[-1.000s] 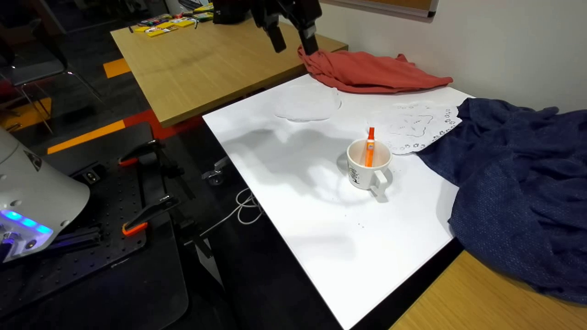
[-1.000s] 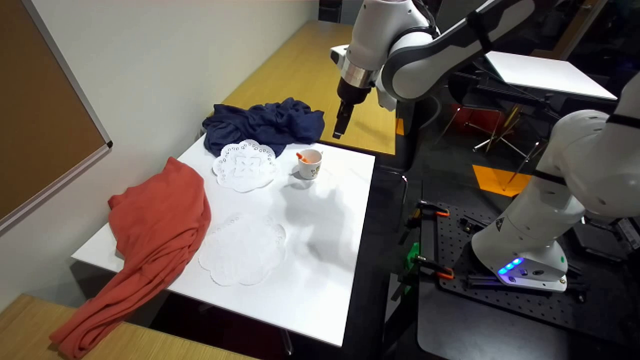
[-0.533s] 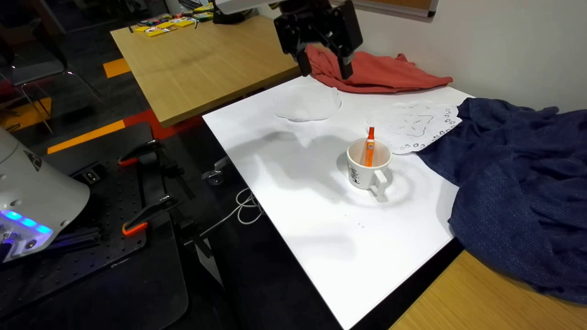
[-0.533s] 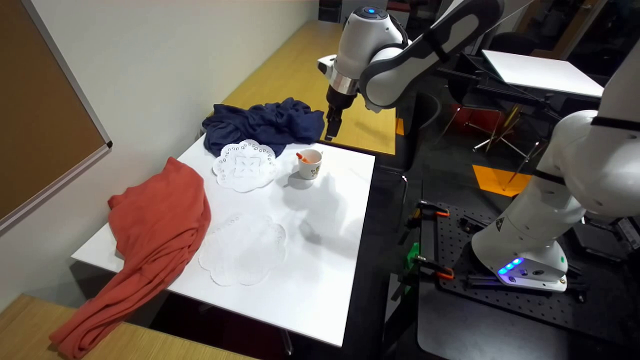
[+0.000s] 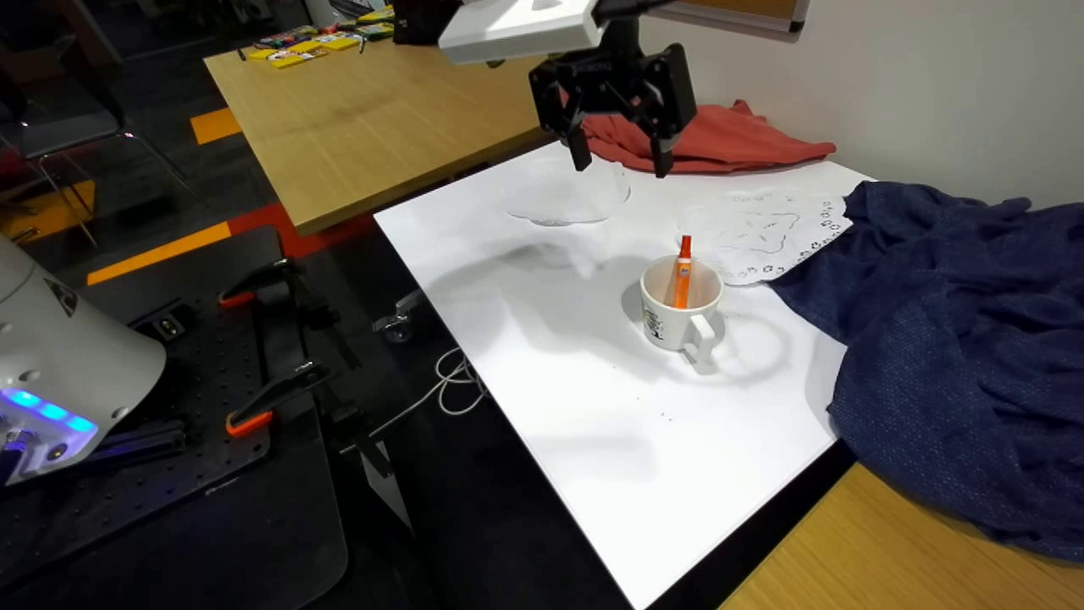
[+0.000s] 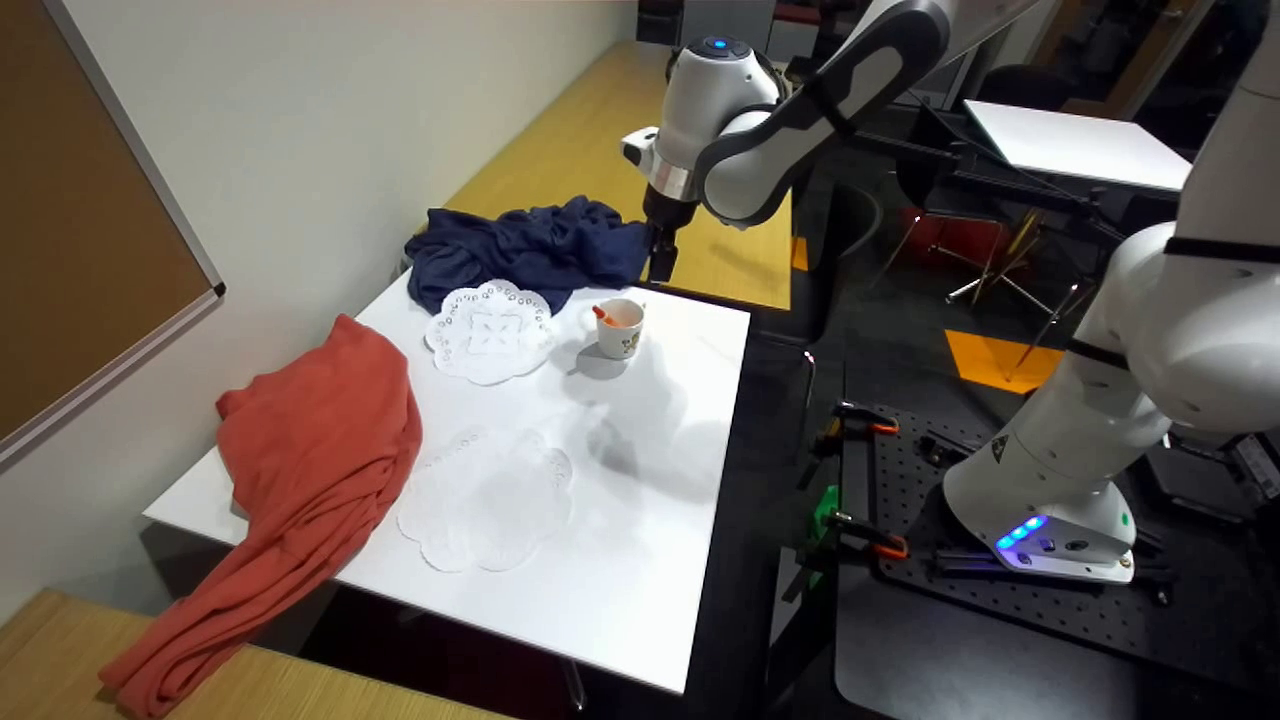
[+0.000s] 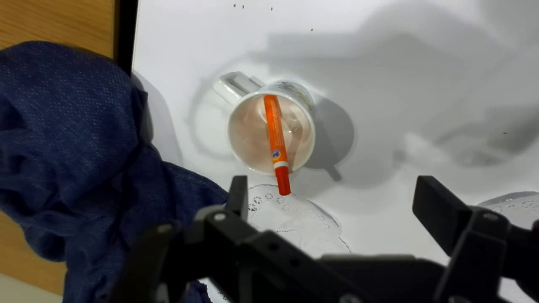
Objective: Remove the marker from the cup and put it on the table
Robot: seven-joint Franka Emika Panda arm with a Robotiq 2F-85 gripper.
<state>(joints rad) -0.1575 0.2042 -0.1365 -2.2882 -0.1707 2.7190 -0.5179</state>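
Marker (image 7: 275, 136) stood lower than the fingers (image 7: 440, 214)! Broad white table (image 5: 610, 407) stretched beneath them, navy cloth (image 7: 71, 139) bunched off to one side. Up hung the gripper (image 5: 623, 167), spread wide, holding nothing. Below, nearer one fingertip in the wrist view, sat the cup (image 5: 673, 324), the marker leaning inside, red end past the rim.

Arm (image 6: 745, 172) has white rounded shells with dark bands (image 6: 1222, 249). Wrist collar (image 6: 671, 180) is silver; gripper (image 5: 622, 166) is black with round screw heads (image 7: 219, 216). White base (image 6: 1035, 475) carries three blue lights (image 6: 1020, 532).
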